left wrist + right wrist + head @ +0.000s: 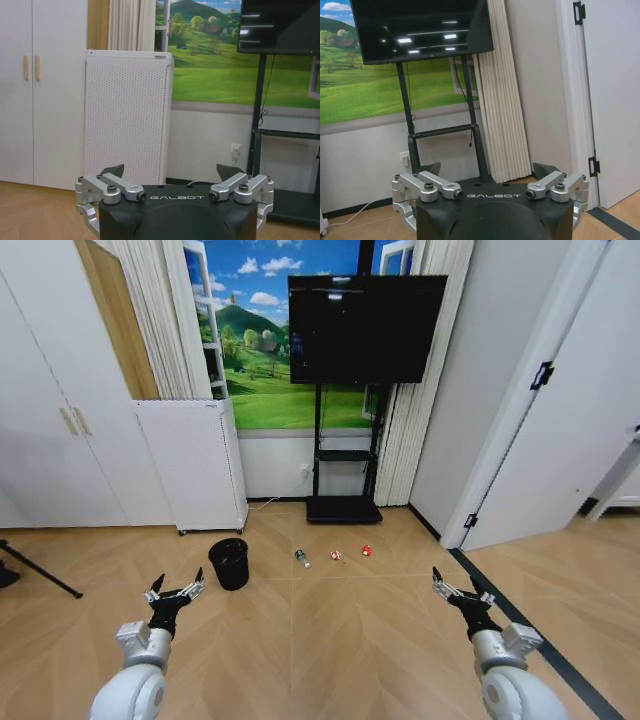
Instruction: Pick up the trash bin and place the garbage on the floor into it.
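The trash bin (pixel 229 563), small, black and round, stands upright on the floor (pixel 330 640) in the head view. To its right lies the garbage in a row: a clear bottle with a green label (pixel 302 558), a red-and-white wrapper (pixel 336 555) and a small red piece (pixel 367 550). My left gripper (pixel 177 586) hovers open just left of and nearer than the bin, holding nothing. My right gripper (pixel 458 588) is open at the right, well apart from the litter. Each wrist view looks over open fingers (pixel 112 171) (pixel 431 168) toward the wall.
A white perforated appliance (pixel 195 462) stands behind the bin. A TV on a black stand (pixel 345 508) is behind the litter. A dark strip (pixel 530 635) runs along the right wall by a door. A tripod leg (pixel 40 570) lies at the far left.
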